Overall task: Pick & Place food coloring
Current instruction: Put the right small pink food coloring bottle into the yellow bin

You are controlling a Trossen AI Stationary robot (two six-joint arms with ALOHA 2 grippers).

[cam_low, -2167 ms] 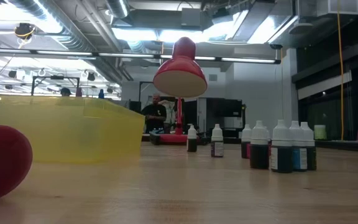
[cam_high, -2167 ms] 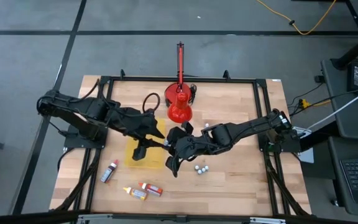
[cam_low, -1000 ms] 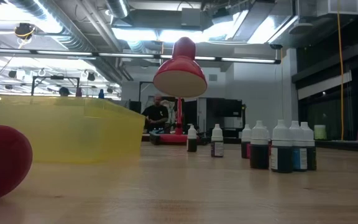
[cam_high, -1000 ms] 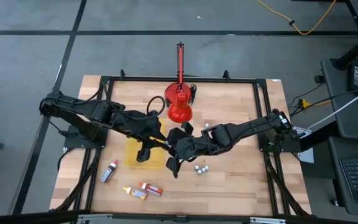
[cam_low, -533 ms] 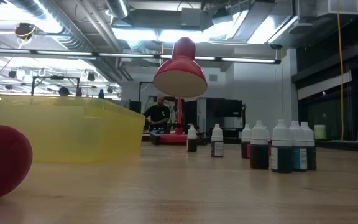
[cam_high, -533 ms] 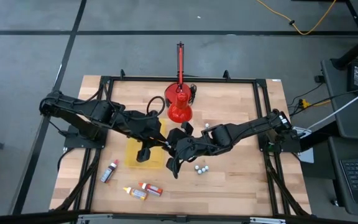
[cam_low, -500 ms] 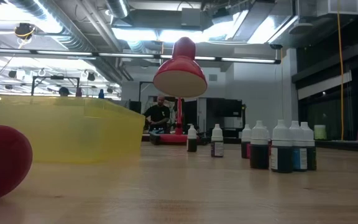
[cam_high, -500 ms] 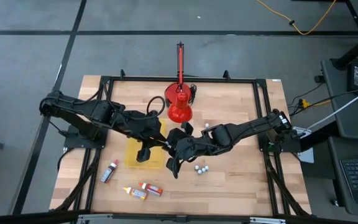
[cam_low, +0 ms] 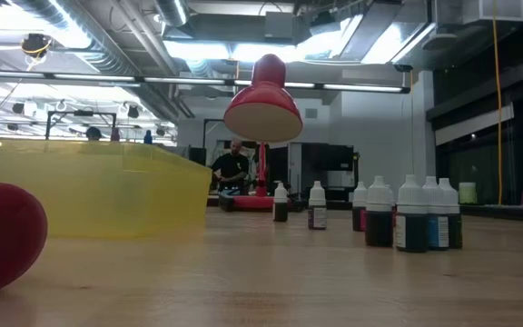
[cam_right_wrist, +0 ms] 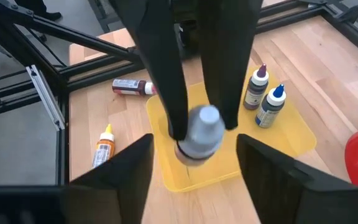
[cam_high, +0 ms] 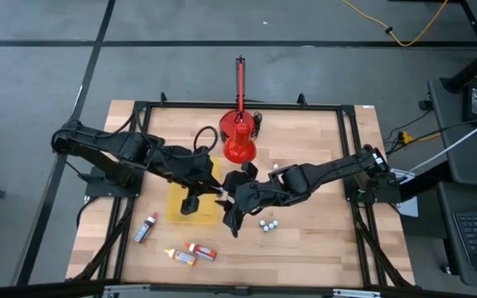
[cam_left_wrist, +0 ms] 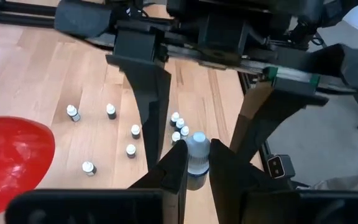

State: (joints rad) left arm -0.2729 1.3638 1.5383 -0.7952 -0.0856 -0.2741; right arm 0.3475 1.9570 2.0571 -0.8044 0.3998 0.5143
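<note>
Above the yellow tray (cam_high: 190, 207) my left gripper (cam_left_wrist: 196, 152) is shut on one small food coloring bottle (cam_left_wrist: 196, 157) with a pale cap. My right gripper (cam_right_wrist: 194, 142) faces it, open, with a finger on either side of the bottle and clear of it. The two grippers meet at mid-table in the high view, left (cam_high: 219, 192) and right (cam_high: 229, 204). Two bottles (cam_right_wrist: 263, 93) stand in the tray. Three more (cam_high: 180, 248) lie on the wood near the front left. My left gripper pinches the bottle's pale cap between its two fingers (cam_right_wrist: 166, 74). The fingers slant downward from the table's left side. The bottle is lifted clear above the yellow tray, its cap end pointing up.
A red lamp (cam_high: 238, 141) with an upright red rod stands at the far middle. Several small bottles (cam_low: 411, 213) stand on the wood right of the grippers. A black cable (cam_high: 201, 136) loops beside the lamp. A dark frame (cam_high: 238, 106) rims the table.
My right gripper has opened; its fingers stand wider apart in the high view than half a second ago. Both arms have kept their places over the tray.
</note>
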